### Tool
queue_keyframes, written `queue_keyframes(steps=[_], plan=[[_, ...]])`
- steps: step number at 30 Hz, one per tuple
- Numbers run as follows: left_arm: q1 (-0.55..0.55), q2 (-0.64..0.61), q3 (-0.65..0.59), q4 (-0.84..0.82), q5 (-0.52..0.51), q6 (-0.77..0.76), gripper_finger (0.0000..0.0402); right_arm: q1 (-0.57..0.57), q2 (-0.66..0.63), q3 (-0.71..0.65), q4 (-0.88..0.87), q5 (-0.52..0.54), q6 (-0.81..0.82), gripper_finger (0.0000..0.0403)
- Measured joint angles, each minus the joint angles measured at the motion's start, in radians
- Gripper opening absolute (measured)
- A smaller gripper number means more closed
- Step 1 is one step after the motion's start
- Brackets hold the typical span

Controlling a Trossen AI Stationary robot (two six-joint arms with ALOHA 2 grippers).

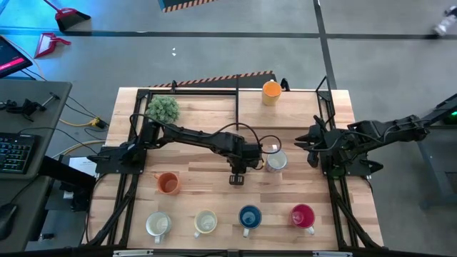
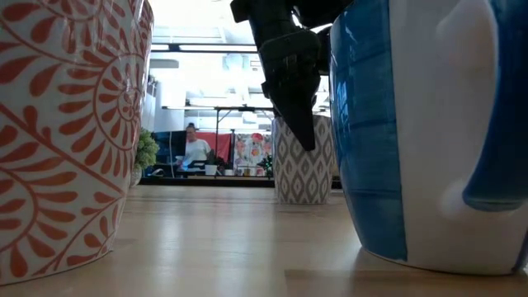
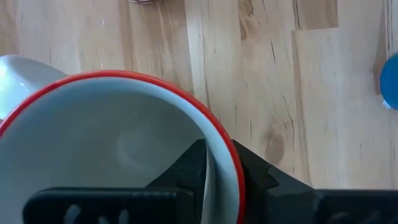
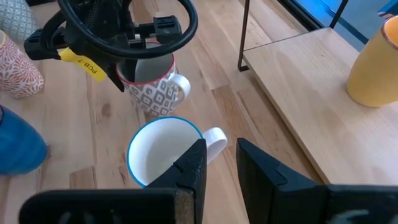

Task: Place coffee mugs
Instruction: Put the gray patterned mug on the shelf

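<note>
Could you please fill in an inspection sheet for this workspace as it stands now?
Surface: pale wooden table, bare wood between items.
Job's things: grey-patterned red-rimmed mug upright mid-table; blue-rimmed white mug beside it; orange mug; front row of white mug, cream mug, blue mug and red-pink mug; yellow-orange mug at the back.
Clutter: small green potted plant.
Grippers: left gripper at the patterned mug's rim; right gripper open, empty, at the right edge.
Cables: black cable loop on the left arm.
Surroundings: keyboard desk; a person far behind.
</note>
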Motion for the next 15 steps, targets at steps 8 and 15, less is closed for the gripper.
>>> queue_keyframes(steps=[8,15], plan=[[0.002,-0.018,0.0,0.004,0.002,-0.036,0.0056,0.0,0.0,0.0,-0.003,0.0,0.004,0.0067],[0.008,-0.016,0.044,-0.017,0.004,-0.043,0.0056,0.0,0.0,0.0,-0.007,-0.003,0.007,0.0067]])
